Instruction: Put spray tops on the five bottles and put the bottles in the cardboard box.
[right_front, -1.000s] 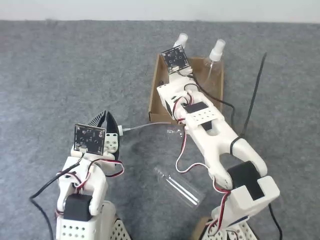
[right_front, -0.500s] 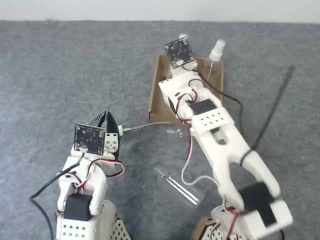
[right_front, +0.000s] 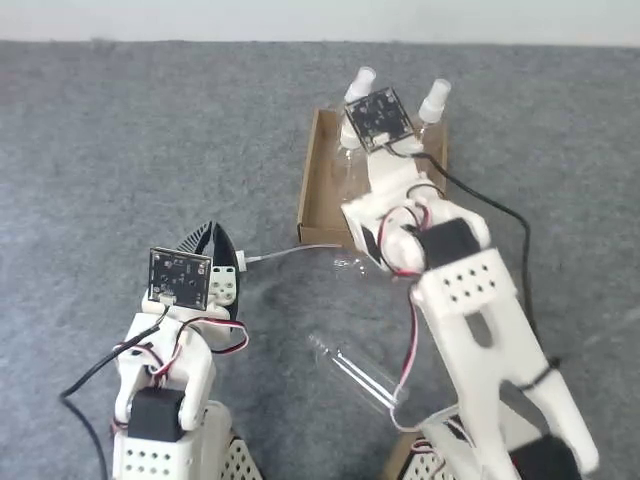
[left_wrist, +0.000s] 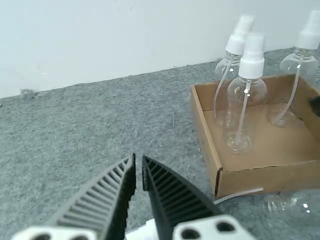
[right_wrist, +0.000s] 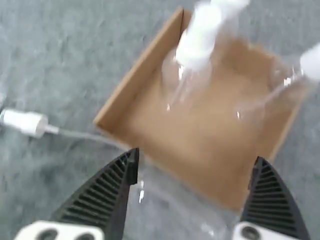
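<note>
The cardboard box (right_front: 312, 190) sits at the far middle of the table, and three clear bottles with white spray tops stand in it (left_wrist: 244, 100) (left_wrist: 227, 65) (left_wrist: 297, 75). My right gripper (right_wrist: 195, 170) hangs open above the box's near wall (right_wrist: 150, 145). A topless clear bottle (right_front: 350, 263) lies just outside that wall, below the open fingers. A loose spray top (right_front: 250, 260) with a long tube lies beside it (right_wrist: 22, 122). Another clear bottle (right_front: 357, 372) lies nearer the arms. My left gripper (left_wrist: 138, 172) is shut and empty, low over the carpet, left of the box.
Grey carpet (right_front: 150, 130) covers the table, with open room to the left and far left of the box. A black cable (right_front: 500, 215) runs down the right arm, right of the box. A white wall (left_wrist: 125, 35) stands behind the table.
The right arm has swung rightward and its wrist has drawn back toward the box's near wall. The left arm, the loose spray top and the lying bottles have stayed put.
</note>
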